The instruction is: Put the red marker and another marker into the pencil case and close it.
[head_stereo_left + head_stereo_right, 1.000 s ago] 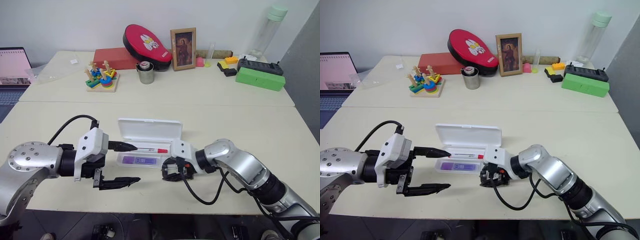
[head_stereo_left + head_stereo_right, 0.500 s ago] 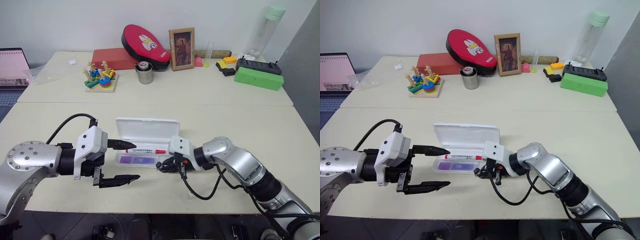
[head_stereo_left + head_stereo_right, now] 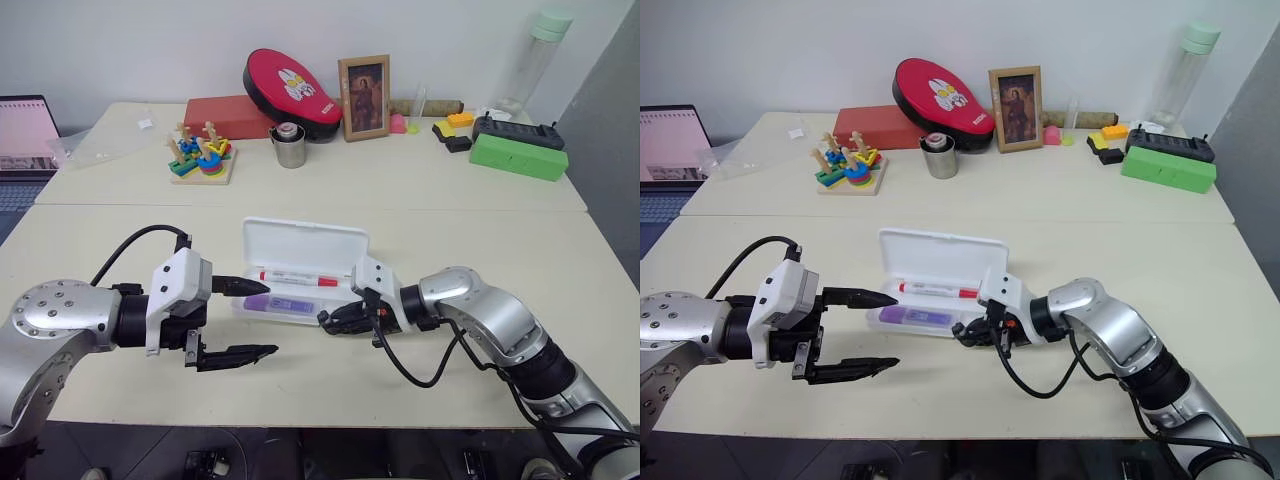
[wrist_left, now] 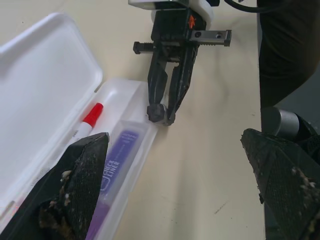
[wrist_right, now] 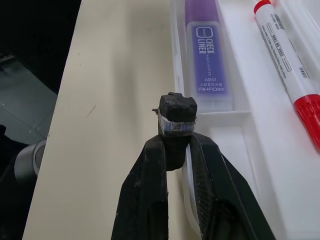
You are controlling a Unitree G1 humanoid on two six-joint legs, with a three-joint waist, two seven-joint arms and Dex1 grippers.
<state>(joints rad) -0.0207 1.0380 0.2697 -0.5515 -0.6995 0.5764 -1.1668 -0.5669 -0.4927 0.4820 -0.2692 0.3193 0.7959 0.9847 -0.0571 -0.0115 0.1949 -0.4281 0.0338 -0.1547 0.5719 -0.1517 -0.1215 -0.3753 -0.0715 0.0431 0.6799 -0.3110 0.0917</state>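
Observation:
The pencil case (image 3: 300, 240) lies open on the near table, its lid standing at the back. The red marker (image 3: 297, 279) rests in the tray along the hinge side. The purple marker (image 3: 285, 304) lies in the tray's front part. My right gripper (image 3: 330, 320) is at the tray's front right corner, shut on the thin tray wall, which shows between its fingers (image 5: 150, 200) in the right wrist view. My left gripper (image 3: 255, 320) hovers at the case's left end, open wide, with nothing between its fingers (image 4: 75, 190).
On the far table stand a stacking toy (image 3: 203, 155), a metal cup (image 3: 291, 145), a red box (image 3: 230, 115), a red pouch (image 3: 295, 85), a framed picture (image 3: 365, 97), a green box (image 3: 520, 157) and a bottle (image 3: 535, 60). A laptop (image 3: 25, 130) sits at far left.
My right gripper has closed on the tray's corner, and the case has slid to the right and away from me with both markers in it. The left gripper stays open and still.

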